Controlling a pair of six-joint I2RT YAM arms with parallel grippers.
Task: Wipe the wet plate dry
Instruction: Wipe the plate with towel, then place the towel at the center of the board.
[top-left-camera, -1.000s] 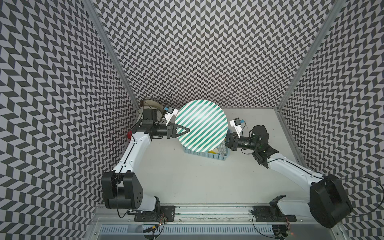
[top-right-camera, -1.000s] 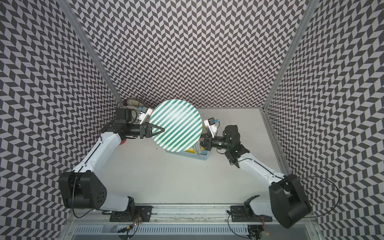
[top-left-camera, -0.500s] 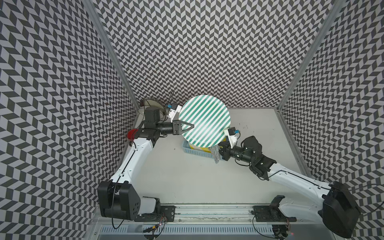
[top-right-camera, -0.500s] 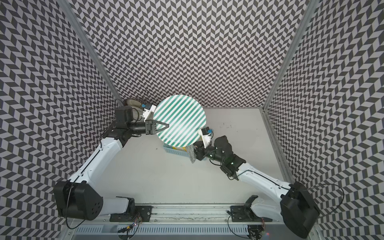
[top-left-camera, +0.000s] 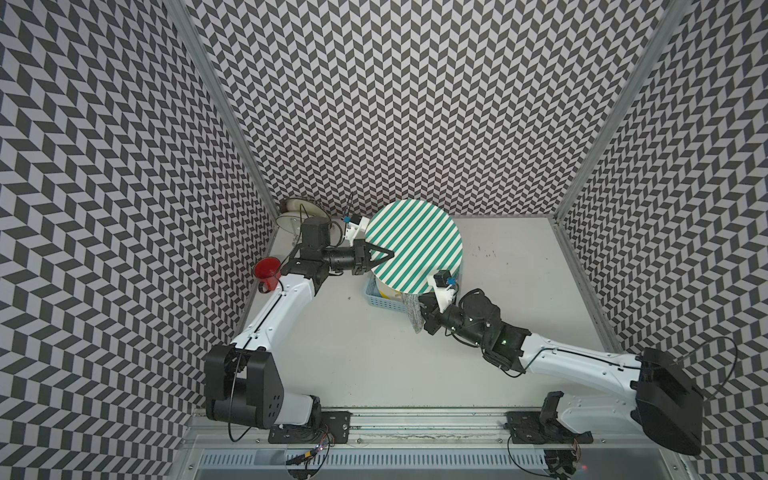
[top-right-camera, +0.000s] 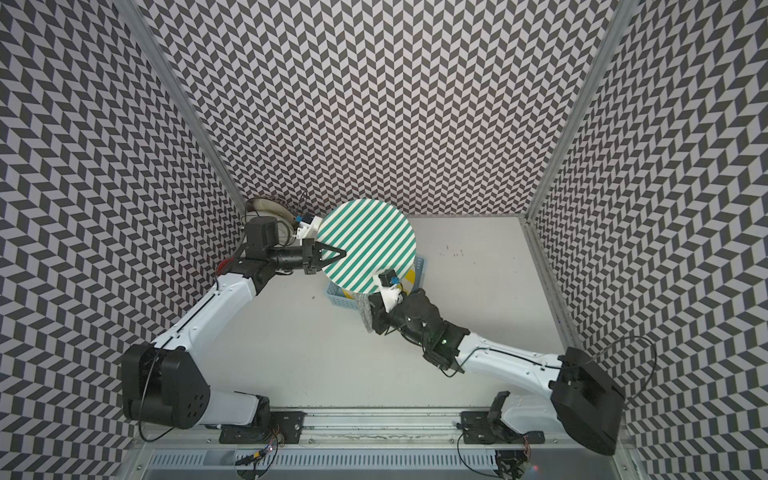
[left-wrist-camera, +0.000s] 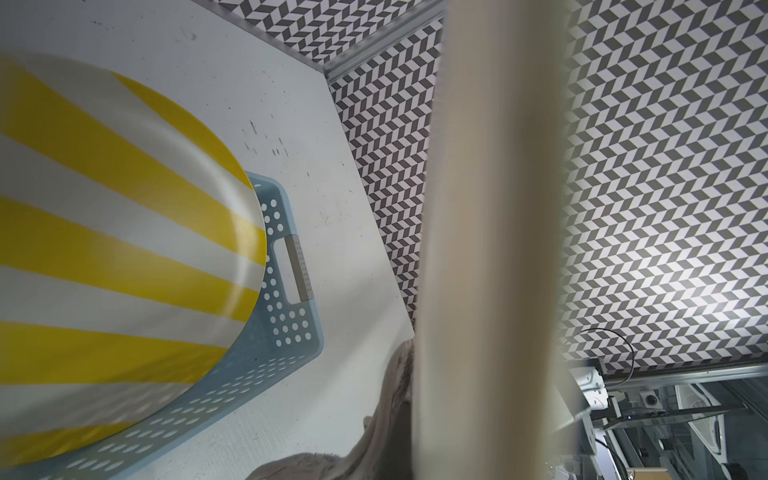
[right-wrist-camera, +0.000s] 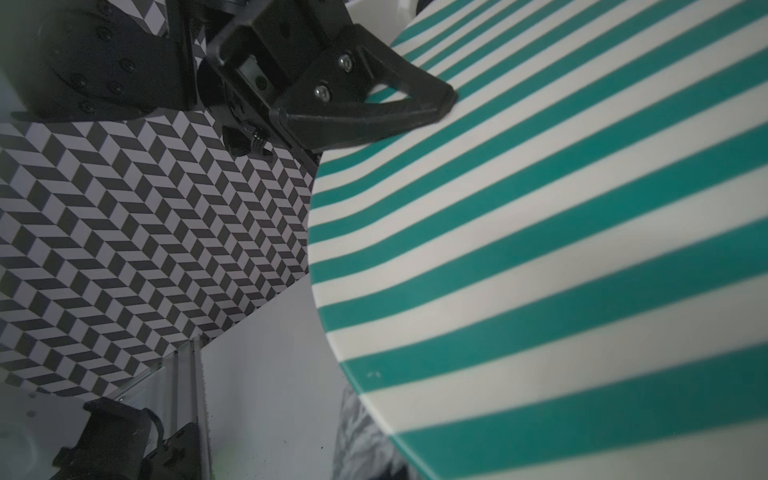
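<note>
The round green-striped plate (top-left-camera: 415, 245) is held over the pale blue perforated basket (top-left-camera: 383, 302), rim pinched by the left gripper (top-left-camera: 384, 255), with the grey cloth (top-left-camera: 411, 308) pinched in the right gripper (top-left-camera: 422, 319) beside the basket, just under the plate's edge.

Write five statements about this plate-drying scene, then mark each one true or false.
1. The left pincer grips the green-striped plate by its rim. True.
2. The green-striped plate lies flat on the table. False: it is held up in the air above the blue basket.
3. A yellow-striped plate sits in the blue basket. True.
4. The right pincer is empty. False: it is shut on a grey cloth beside the green-striped plate's edge.
5. The red cup stands inside the basket. False: it stands on the table by the side wall, next to the left arm.
</note>
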